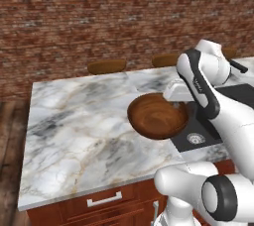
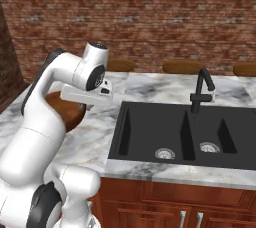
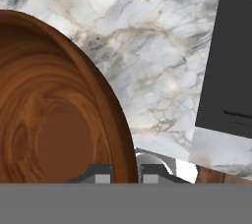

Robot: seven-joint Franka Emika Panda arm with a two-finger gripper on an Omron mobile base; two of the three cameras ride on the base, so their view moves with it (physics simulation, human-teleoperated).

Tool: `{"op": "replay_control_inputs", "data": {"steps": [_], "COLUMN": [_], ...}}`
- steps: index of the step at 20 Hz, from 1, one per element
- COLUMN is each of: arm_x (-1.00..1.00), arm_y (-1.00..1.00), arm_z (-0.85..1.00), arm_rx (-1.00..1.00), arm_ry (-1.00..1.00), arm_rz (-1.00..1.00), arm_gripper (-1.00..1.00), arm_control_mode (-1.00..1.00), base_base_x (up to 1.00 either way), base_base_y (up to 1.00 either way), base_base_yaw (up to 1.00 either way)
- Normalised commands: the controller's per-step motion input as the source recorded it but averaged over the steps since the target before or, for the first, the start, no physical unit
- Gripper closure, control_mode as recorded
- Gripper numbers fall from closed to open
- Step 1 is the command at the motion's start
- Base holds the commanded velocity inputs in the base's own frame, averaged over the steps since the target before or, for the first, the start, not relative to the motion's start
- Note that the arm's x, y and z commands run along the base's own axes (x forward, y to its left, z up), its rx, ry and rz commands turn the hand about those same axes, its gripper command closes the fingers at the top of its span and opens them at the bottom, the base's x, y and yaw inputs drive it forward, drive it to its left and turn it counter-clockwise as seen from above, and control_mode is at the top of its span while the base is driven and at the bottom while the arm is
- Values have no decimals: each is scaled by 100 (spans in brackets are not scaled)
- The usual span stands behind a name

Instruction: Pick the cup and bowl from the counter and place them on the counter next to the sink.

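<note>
Bowl (image 1: 158, 116) hangs above the counter (image 1: 84, 121) just left of the sink (image 2: 150, 127), its rim pinched between the nearly closed jaws of the gripper (image 3: 126, 173).

A red-brown brick wall (image 1: 99, 17) runs across the back of the room. In front of it, 3 flat brown round stool seats (image 1: 106, 66) show their tops just past the far edge of the slab; the right base view shows 3 of them. Reddish-brown wood cabinets (image 2: 165, 202) stand below, with pale metal drawer handles (image 1: 104, 199). Dark wooden floor (image 1: 9, 160) lies at the left.
</note>
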Motion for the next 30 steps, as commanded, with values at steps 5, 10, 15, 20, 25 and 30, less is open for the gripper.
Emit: {"op": "replay_control_inputs", "data": {"steps": [5,10,15,20,25,30], "arm_x": [44,25,0,0,0,0], "arm_y": [-20,-25,-21,-11,0,0], "arm_z": [-43,-29,-20,-38,-40,-33], "arm_rx": [0,0,0,0,0,0], "arm_ry": [3,4,1,0,-1,-1], "arm_rz": [-18,-29,-31,-27,-21,-18], "arm_gripper": [100,100,100,100,100,100], "arm_control_mode": [-100,-100,-100,-100,-100,-100], "base_base_x": [0,0,0,0,0,0], "base_base_y": [0,0,0,0,0,0], "base_base_yaw": [0,0,0,0,0,0]}}
